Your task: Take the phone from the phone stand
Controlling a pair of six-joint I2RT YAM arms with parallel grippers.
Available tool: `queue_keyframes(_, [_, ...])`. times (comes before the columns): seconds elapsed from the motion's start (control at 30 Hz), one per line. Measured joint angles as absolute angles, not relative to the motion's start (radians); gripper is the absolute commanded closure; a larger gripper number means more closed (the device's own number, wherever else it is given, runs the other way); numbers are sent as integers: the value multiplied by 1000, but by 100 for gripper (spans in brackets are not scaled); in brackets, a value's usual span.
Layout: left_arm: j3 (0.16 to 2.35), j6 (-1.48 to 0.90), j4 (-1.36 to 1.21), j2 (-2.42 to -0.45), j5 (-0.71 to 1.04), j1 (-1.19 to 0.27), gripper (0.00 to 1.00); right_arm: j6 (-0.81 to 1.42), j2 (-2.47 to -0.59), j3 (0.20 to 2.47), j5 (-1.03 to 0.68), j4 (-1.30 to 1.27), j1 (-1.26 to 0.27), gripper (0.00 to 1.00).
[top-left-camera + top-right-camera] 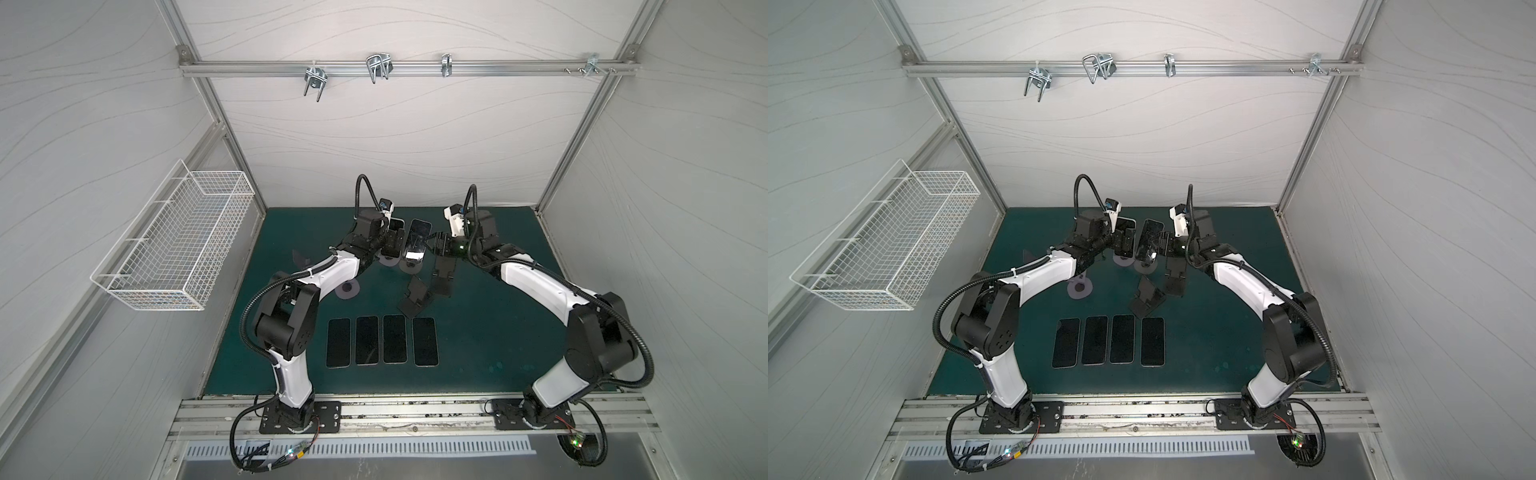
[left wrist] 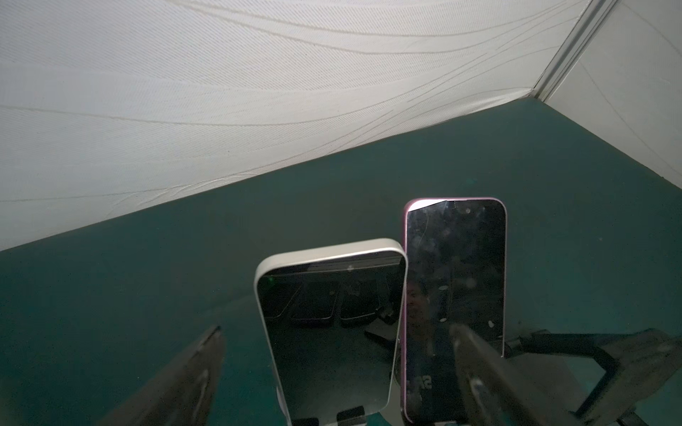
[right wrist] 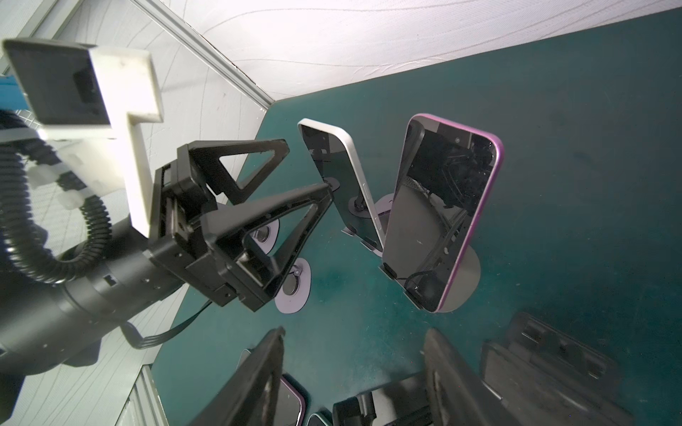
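Two phones lean on round-based stands at the back of the mat. The white-edged phone (image 2: 328, 332) (image 1: 397, 226) rests on its stand (image 1: 388, 261). My left gripper (image 2: 336, 328) (image 1: 392, 243) is open and straddles it, a gap on each side. The purple-edged phone (image 2: 455, 265) (image 3: 443, 206) (image 1: 417, 241) stands beside it on its own stand (image 3: 468, 280). My right gripper (image 3: 355, 332) (image 1: 440, 245) hangs open just right of the purple phone, apart from it, with nothing between its fingers.
Several phones (image 1: 382, 340) lie flat in a row near the front. Two black folding stands (image 1: 415, 297) (image 1: 442, 274) sit below the right gripper. An empty round stand (image 1: 348, 289) lies by the left arm. A wire basket (image 1: 178, 245) hangs on the left wall.
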State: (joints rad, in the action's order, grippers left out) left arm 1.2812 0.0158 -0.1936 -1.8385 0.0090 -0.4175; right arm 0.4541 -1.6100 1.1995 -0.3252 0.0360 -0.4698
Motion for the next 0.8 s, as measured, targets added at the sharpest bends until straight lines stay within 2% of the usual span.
queue_keyframes(0.8, [1317, 0, -193, -1889, 15, -418, 3, 386, -1615, 1217, -369, 10, -503, 34])
